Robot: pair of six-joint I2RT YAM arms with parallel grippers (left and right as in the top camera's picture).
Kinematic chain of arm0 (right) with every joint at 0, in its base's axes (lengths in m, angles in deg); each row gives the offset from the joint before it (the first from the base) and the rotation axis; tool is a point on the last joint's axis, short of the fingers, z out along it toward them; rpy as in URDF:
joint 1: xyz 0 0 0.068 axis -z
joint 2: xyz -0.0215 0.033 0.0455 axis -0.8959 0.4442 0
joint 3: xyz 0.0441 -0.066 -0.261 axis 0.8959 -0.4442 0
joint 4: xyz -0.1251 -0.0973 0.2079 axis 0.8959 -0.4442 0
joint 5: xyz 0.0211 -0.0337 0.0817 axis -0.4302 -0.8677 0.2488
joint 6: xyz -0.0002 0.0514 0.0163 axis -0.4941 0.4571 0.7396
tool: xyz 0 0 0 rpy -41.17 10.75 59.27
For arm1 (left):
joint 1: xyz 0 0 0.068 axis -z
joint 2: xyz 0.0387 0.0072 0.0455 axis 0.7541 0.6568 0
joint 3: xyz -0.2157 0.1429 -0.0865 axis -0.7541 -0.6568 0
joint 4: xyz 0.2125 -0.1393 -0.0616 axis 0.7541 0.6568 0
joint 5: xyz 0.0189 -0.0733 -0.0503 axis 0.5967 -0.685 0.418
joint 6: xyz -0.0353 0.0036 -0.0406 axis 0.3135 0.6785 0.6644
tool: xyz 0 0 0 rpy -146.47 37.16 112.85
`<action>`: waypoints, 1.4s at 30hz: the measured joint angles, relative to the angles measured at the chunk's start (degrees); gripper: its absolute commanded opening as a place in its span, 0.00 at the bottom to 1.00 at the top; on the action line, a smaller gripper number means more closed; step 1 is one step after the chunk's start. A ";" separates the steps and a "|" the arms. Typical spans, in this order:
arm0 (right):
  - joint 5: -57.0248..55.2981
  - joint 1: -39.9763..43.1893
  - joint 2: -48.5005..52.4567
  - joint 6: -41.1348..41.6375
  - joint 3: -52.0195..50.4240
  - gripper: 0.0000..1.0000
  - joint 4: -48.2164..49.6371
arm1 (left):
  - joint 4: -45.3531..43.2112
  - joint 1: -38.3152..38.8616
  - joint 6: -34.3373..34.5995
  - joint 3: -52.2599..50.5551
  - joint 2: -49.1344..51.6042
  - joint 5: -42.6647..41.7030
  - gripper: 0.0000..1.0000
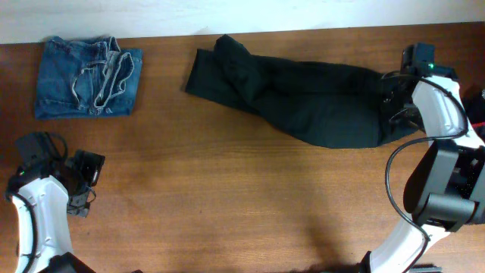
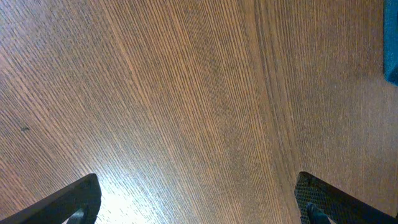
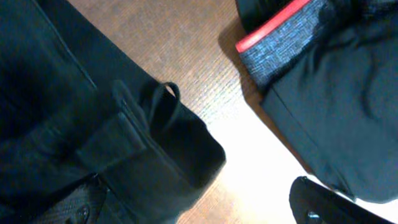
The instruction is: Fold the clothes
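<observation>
**Two Sets of Jaws Wide, Three Garments on the Bench**

1. Left arm (image 1: pixel 42 208): positioned at the near left corner of the bench (image 1: pixel 227 197). The left jaws stand wide. In the left wrist view the two dark fingertips (image 2: pixel 329 199) sit at opposite lower corners, with only bare wood grain between them. Nothing is held. A sliver of blue fabric (image 2: pixel 392 43) shows at the right border of that view.

2. Right arm (image 1: pixel 439 106): positioned at the far right of the bench, over the waist end of the black trousers (image 1: pixel 303 102). The right jaws stand wide. In the right wrist view one finger (image 3: pixel 78 210) lies at the lower left against the trouser fabric, and the other (image 3: pixel 323 205) lies at the lower right over bare wood. The fabric is not clamped.

3. Black trousers: laid lengthwise across the far right half of the bench, rumpled, with leg ends toward the centre and waist toward the right arm. A belt loop (image 3: pixel 163 99) stands up at the waist edge.

4. Blue jeans (image 1: pixel 87 76): folded into a compact block at the far left corner, well apart from the trousers.

5. Dark garment with a red band (image 3: pixel 280 31): lies just beside the trouser waist, with a strip of bare wood between them.
</observation>
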 measured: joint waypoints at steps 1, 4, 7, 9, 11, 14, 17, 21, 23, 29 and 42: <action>-0.04 0.00 0.00 0.00 0.44 0.99 -0.90 | 0.02 0.00 -0.37 0.00 0.00 -0.44 0.99; 2.27 0.00 -0.68 -0.02 4.83 0.99 -5.62 | -0.81 0.22 -5.38 0.00 0.00 -4.98 0.99; 10.08 -0.02 -3.54 -4.02 8.11 0.99 -5.60 | -2.16 3.98 -14.93 0.00 0.00 -10.38 0.99; 18.88 -0.13 -5.38 -11.15 9.99 0.99 -4.20 | -2.47 7.39 -18.43 0.00 0.00 -11.30 0.99; 29.44 -1.31 -6.93 -20.90 11.45 0.99 -2.38 | -3.45 11.65 -21.11 0.00 0.00 -10.99 0.99; 39.93 -6.67 -7.50 -31.63 11.89 0.99 0.83 | -4.90 14.10 -20.28 0.00 0.00 -7.32 0.99; 42.49 -13.33 -7.08 -37.97 11.87 0.99 3.74 | -5.68 13.88 -18.93 0.00 0.00 -4.96 0.99; 36.54 -28.70 -3.10 -44.65 11.91 0.98 14.34 | -5.64 13.77 -18.08 0.00 0.00 -3.41 0.99; 33.86 -33.83 0.15 -46.60 11.93 0.99 19.37 | -5.51 13.77 -17.94 0.02 -0.02 -3.28 0.99; 30.97 -39.60 11.26 -48.52 11.93 0.99 28.41 | -5.05 13.77 -17.86 0.02 -0.02 -2.80 0.99; 31.63 -39.58 15.76 -47.67 11.96 0.04 30.36 | -4.61 13.77 -17.84 0.02 4.66 1.25 0.99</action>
